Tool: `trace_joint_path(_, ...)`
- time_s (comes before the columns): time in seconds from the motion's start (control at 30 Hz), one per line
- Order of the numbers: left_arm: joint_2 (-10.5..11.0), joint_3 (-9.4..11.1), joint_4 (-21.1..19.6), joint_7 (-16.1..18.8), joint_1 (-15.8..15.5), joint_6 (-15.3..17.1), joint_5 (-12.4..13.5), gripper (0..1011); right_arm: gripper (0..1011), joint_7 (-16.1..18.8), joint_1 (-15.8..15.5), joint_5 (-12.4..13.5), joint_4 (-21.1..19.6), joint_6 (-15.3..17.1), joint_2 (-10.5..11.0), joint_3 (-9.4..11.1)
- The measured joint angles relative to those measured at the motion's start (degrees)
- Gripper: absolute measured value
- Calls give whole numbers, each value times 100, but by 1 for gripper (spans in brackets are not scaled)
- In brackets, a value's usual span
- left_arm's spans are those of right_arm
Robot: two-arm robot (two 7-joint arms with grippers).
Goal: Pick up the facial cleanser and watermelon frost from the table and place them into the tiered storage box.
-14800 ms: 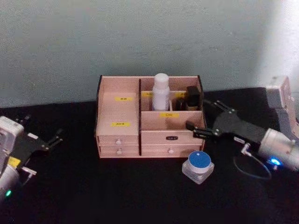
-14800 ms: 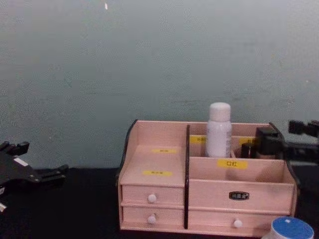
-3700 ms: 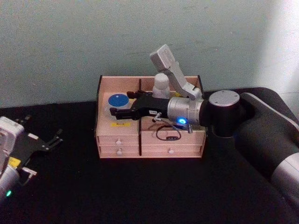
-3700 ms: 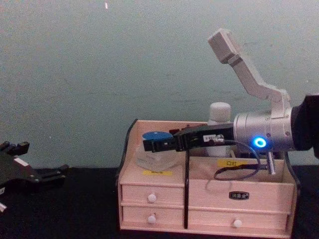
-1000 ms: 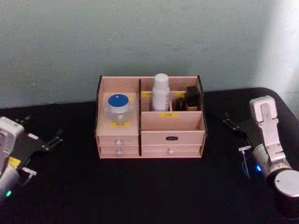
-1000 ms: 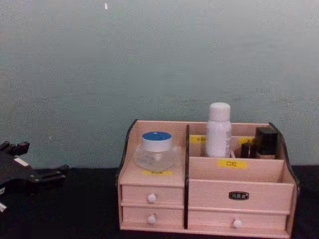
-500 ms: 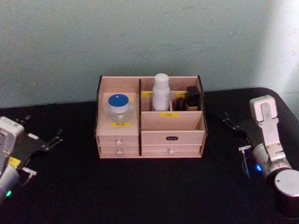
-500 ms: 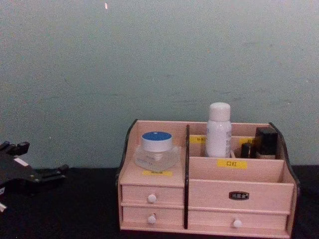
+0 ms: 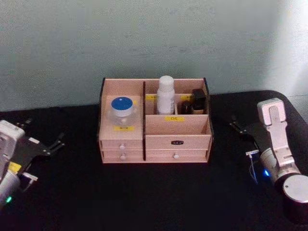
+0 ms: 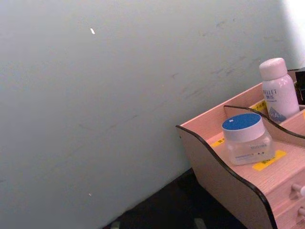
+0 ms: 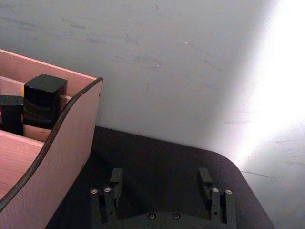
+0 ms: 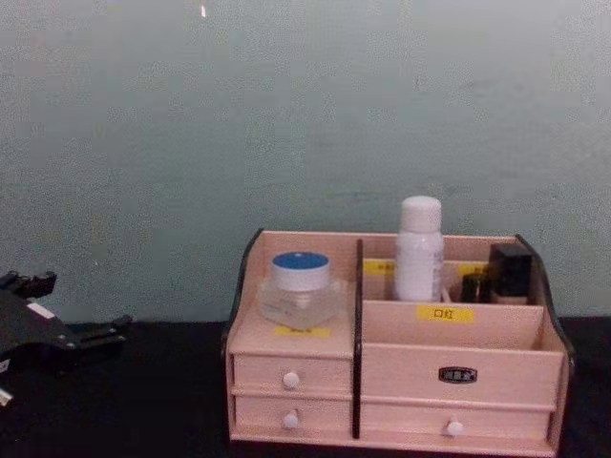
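Pink wooden storage box (image 9: 154, 139) holds the bottle (image 9: 165, 95) and jar (image 9: 121, 109), so both grippers, left (image 9: 52, 144) and right (image 11: 158, 193), are parked with fingers apart

The tiered storage box (image 9: 177, 129) sits on the black table against the pale wall, pinkish wood with dark edges, yellow labels and white-knobbed drawers across its front; the watermelon frost (image 9: 121, 109), a squat clear jar with a flat blue lid, stands upright on the stepped shelf of the box's left section; the facial cleanser (image 9: 165, 96), a tall white bottle with faint blue print, stands upright in a rear compartment just right of the dark divider.
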Motion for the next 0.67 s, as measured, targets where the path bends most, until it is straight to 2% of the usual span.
trace_joint_path(0.67, 0, 0, 0, 0, 0, 0, 0, 1001, 1002, 0, 0, 1, -1, 0, 0, 0)
